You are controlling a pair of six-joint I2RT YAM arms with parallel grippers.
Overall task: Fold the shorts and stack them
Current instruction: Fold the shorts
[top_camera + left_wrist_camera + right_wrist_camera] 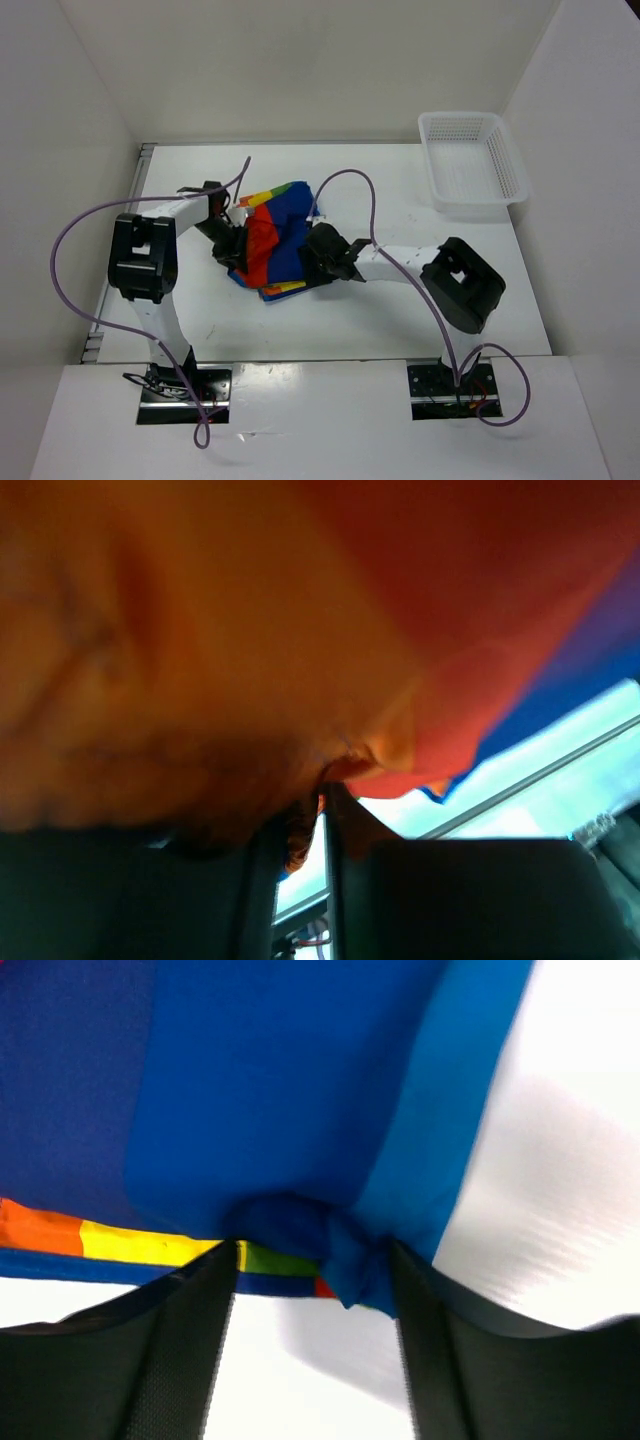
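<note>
Top: shorts [283,230], limp heap, lie between left gripper [237,250] and right gripper [312,262]. Best to move both ends together with edges aligned.
Left wrist: soft orange cloth drapes over nearly closed jaws; grip unclear.
Right wrist: jaws apart, smooth blue fold bunched between them, striped edge by left finger.

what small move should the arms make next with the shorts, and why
Probably open the left gripper and let go. It pinches a red fold of the shorts, which lie folded over mid-table, while the right gripper has its jaws apart around a blue bunch, so this fold looks laid.
</note>
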